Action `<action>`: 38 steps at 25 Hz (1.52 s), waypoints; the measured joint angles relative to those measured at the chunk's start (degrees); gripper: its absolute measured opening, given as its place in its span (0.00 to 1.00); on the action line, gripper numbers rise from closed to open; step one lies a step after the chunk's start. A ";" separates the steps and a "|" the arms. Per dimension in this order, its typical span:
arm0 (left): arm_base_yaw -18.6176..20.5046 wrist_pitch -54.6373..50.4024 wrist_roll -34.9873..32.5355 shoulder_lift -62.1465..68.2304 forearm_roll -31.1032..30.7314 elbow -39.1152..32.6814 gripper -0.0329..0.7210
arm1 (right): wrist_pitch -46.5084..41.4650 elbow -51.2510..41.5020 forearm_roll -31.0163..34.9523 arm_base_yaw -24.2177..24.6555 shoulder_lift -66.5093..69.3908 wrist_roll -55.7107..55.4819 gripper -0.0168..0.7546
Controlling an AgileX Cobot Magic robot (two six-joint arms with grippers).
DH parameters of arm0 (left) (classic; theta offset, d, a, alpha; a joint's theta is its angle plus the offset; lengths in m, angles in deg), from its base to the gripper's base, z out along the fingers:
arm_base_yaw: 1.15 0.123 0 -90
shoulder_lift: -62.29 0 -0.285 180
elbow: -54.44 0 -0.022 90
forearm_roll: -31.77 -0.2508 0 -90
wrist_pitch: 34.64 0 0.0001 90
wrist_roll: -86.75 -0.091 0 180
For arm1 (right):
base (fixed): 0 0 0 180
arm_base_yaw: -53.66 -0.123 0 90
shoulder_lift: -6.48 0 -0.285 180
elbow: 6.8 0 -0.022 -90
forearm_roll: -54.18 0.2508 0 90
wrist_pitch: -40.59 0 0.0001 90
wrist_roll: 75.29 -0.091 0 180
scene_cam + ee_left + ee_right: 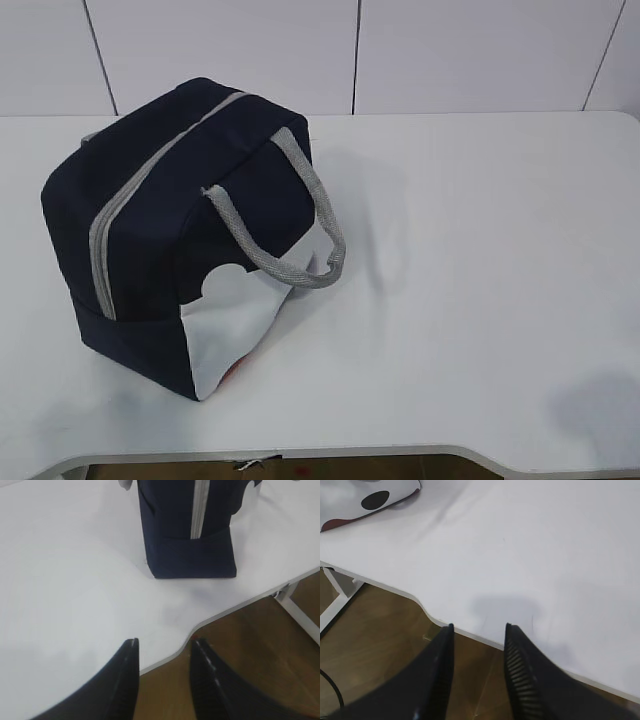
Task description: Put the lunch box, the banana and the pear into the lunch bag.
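The lunch bag (187, 530) stands zipped on the table (65, 580), well ahead of the left gripper (164, 647); both it and the right gripper (478, 630) are parted, empty.

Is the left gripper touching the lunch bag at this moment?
Apart. In the left wrist view, the left gripper sits near the table's front edge, with bare table between it and the lunch bag.

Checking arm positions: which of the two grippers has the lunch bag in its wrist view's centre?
The left gripper: the lunch bag stands ahead. The right gripper sees only its corner.
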 joint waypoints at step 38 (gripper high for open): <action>15.23 0.03 0.20 0.00 -1.28 0.00 0.36 | 0.49 -0.02 0.00 13.98 0.00 0.00 0.41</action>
